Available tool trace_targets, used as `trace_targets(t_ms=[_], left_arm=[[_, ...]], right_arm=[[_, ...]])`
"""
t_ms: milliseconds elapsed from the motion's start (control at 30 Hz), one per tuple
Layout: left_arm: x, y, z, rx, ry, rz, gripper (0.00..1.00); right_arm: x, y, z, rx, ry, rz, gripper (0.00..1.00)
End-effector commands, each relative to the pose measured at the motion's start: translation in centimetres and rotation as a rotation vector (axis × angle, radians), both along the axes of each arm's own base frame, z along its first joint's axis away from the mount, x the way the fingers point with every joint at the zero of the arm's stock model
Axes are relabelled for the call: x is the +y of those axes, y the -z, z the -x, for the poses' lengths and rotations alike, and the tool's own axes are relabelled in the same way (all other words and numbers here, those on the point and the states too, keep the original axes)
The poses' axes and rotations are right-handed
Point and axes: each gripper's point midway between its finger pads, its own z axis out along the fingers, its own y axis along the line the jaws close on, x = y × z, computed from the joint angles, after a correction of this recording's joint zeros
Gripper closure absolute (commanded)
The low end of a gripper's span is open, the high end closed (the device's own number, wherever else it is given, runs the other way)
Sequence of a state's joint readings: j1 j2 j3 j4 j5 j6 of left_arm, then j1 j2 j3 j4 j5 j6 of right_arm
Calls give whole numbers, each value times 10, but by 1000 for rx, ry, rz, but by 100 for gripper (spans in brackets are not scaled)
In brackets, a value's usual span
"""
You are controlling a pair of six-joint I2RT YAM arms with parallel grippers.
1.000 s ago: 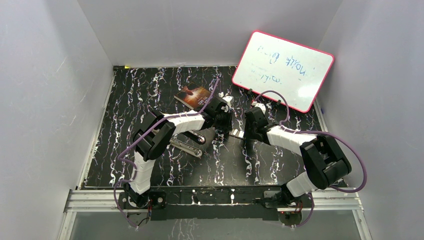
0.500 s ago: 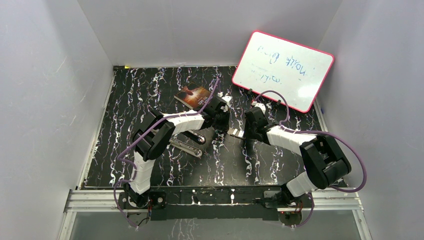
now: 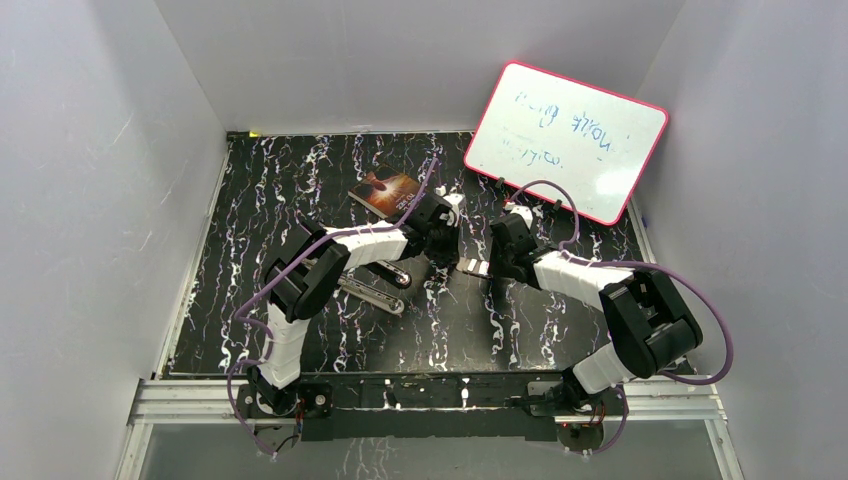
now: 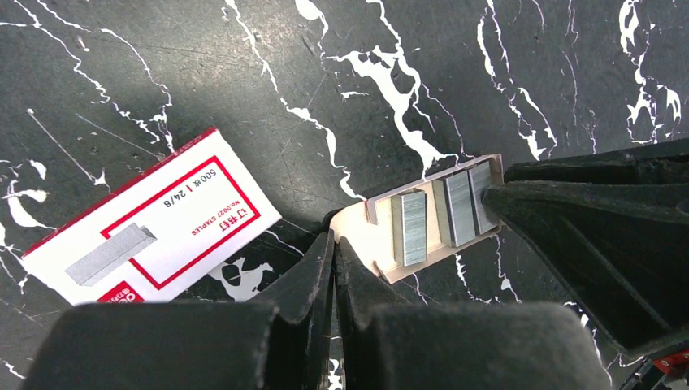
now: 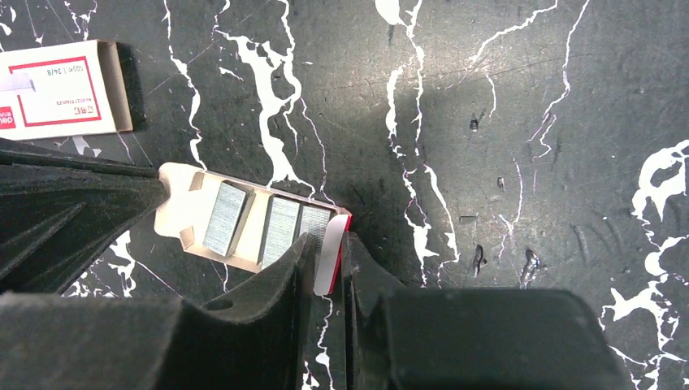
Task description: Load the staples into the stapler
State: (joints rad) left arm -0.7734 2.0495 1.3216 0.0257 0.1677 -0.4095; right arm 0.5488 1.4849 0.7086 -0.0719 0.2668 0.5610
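Note:
A cream cardboard tray [image 4: 375, 237] carries three short silver-grey strips of staples [image 4: 413, 217]. My left gripper [image 4: 334, 238] is shut, its tips pinched at the tray's near end flap. My right gripper [image 5: 327, 240] is shut on the white-and-red flap [image 5: 329, 258] at the tray's other end, next to the staples [image 5: 280, 230]. The white-and-red box sleeve [image 4: 154, 236] lies beside the tray on the table. In the top view the tray [image 3: 470, 267] spans between both grippers mid-table. The stapler [image 3: 375, 295] lies open under my left forearm.
A pink-framed whiteboard [image 3: 565, 140] leans at the back right. A small brown book [image 3: 385, 192] lies behind the left gripper. White walls enclose the black marbled table [image 3: 300, 180] on three sides.
The left gripper's jaws have closed at the tray's end. Both wrists and the tray have stayed almost where they were.

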Motion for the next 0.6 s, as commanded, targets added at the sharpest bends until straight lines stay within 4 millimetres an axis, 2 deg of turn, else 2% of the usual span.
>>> trace_targets(t_ms=[0,367,567], left_arm=[[-7,-7,26,53,59,26,97],[-13,-11,26,54,51,53,84],[-16,-12,26,62,46,67,83]], right_arm=[[-6,4,-1,5,11,23,74],[-6,4,0,6,12,21,74],[-6,4,0,7,12,23,74]])
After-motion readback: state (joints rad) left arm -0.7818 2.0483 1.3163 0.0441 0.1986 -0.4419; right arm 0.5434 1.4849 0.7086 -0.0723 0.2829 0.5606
